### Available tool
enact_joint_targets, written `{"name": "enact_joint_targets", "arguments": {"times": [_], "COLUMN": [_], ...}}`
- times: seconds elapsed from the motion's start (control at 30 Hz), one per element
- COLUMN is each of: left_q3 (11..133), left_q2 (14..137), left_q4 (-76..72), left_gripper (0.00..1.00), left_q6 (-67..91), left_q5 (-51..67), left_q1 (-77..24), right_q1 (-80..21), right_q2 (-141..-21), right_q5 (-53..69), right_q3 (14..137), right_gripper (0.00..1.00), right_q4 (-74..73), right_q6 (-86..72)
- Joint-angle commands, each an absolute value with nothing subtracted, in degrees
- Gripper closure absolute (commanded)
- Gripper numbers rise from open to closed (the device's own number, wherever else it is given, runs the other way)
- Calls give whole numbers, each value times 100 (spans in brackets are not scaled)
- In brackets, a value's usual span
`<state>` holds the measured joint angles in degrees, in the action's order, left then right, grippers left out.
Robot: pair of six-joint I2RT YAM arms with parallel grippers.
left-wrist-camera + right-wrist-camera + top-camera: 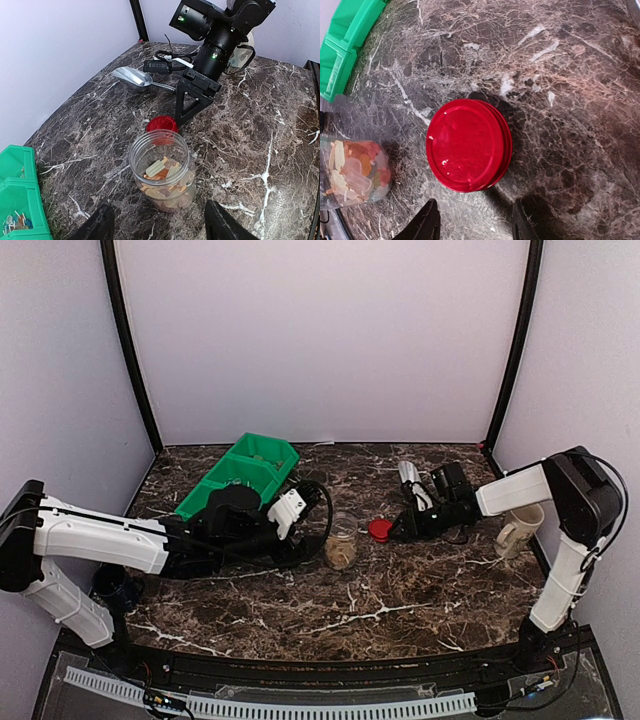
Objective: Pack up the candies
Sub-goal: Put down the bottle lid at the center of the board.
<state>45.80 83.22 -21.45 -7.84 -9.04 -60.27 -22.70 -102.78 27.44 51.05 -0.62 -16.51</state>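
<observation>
A clear open jar stands mid-table, part filled with orange, tan and pale green candies. My left gripper is open just left of the jar. In the left wrist view the jar stands ahead of the open gripper, not between the fingers. The round red lid lies flat right of the jar. My right gripper is open beside it. In the right wrist view the lid lies just beyond the open gripper, untouched, with the jar at the left edge.
A green three-compartment bin stands at the back left, with a few candies in it. A metal scoop lies behind the right gripper. A cream mug stands at the right edge of the table.
</observation>
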Motion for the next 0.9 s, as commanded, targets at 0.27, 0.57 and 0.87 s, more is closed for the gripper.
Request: {"name": "enact_joint_targets", "arguments": {"times": [0.27, 0.57, 0.87], "left_q3": [4543, 4560, 4696], "left_q2": [8400, 8376, 8417], "left_q4": [-2308, -2310, -2161], "left_gripper": [36, 32, 21], "left_q6": [-643, -527, -108], "left_q5": [-1012, -1266, -2025], "left_q1": [-6012, -6003, -6003], "right_q1": [-2734, -3100, -3078], "right_q2": [-8955, -8010, -6816], "right_q5": [1156, -770, -1494], "right_q3": [5543, 5924, 5489], "right_gripper": [46, 2, 2], "right_q4": [-1558, -2380, -1987], "right_q6": [-593, -514, -958]}}
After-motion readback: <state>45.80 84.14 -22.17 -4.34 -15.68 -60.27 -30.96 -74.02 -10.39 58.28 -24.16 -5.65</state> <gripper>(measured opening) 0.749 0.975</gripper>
